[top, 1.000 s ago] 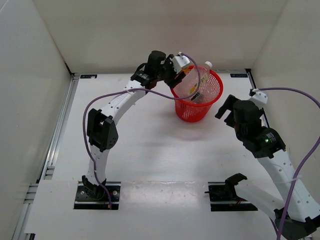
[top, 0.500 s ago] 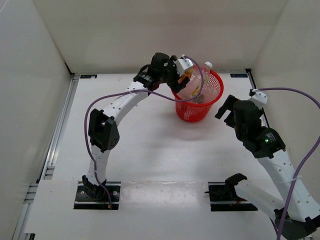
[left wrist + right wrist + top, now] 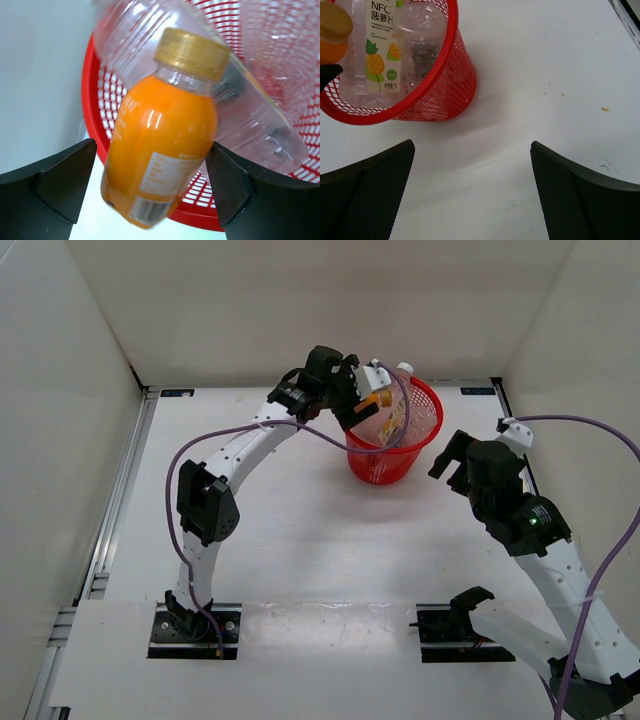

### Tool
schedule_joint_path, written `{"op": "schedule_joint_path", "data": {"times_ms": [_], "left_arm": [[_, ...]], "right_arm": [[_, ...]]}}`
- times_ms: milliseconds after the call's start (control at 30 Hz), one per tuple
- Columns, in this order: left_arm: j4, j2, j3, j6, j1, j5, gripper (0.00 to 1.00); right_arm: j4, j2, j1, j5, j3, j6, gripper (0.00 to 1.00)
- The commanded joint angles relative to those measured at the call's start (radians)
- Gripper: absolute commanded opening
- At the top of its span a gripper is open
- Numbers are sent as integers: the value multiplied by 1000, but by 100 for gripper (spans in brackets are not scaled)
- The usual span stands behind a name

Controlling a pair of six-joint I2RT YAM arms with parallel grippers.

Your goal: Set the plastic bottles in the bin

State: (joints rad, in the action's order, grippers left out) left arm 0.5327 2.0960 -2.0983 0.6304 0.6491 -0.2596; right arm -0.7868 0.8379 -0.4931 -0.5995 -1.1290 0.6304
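Barely over the rim: the orange bottle (image 3: 160, 150) hangs loose between my left gripper's (image 3: 150, 170) wide-spread fingers, gold cap tilted in toward the red mesh bin (image 3: 388, 465), base out over its left edge. My right gripper (image 3: 472, 145), also spread and empty, hovers right of the bin.

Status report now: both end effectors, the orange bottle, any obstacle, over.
Left end effector open, right end effector open and empty. Orange bottle loose between left jaws, over bin rim. Large clear bottle leaning in bin beneath it.
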Motion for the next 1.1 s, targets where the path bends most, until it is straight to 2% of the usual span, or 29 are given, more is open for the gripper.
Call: {"op": "schedule_joint_path", "data": {"times_ms": [0,133,267,500,700,767,867,900,933,1000,1033,1067], "left_arm": [[111,-86,-48,9,27,-50,100],[134,-128,-80,9,37,-113,100],[177,-171,-48,43,49,-151,100],[273,-171,-58,34,49,-211,100],[257,-171,-216,-52,49,-169,100],[225,-195,-269,-136,34,-126,100],[144,-261,-258,-279,-29,41,100],[135,-278,-258,-296,-48,168,100],[135,-293,-244,-323,-93,234,100],[135,-346,-189,-360,-158,430,100],[135,-370,-151,-403,-242,478,100],[135,-433,-32,-419,-288,515,100]], "right_arm": [[12,-3,1,0,6,9,100],[12,-13,1,9,6,18,100],[21,-13,1,9,-3,18,100],[21,-31,1,27,-12,37,100],[12,-59,1,27,-12,46,100],[12,-59,1,18,-12,46,100],[-18,-68,1,-16,-12,26,100],[-49,-68,1,-46,-12,26,100],[-67,-68,1,-62,-24,26,100],[-118,-68,1,-83,-25,16,100],[-135,-56,1,-83,-25,15,100],[-150,-56,1,-74,-25,15,100]]}}
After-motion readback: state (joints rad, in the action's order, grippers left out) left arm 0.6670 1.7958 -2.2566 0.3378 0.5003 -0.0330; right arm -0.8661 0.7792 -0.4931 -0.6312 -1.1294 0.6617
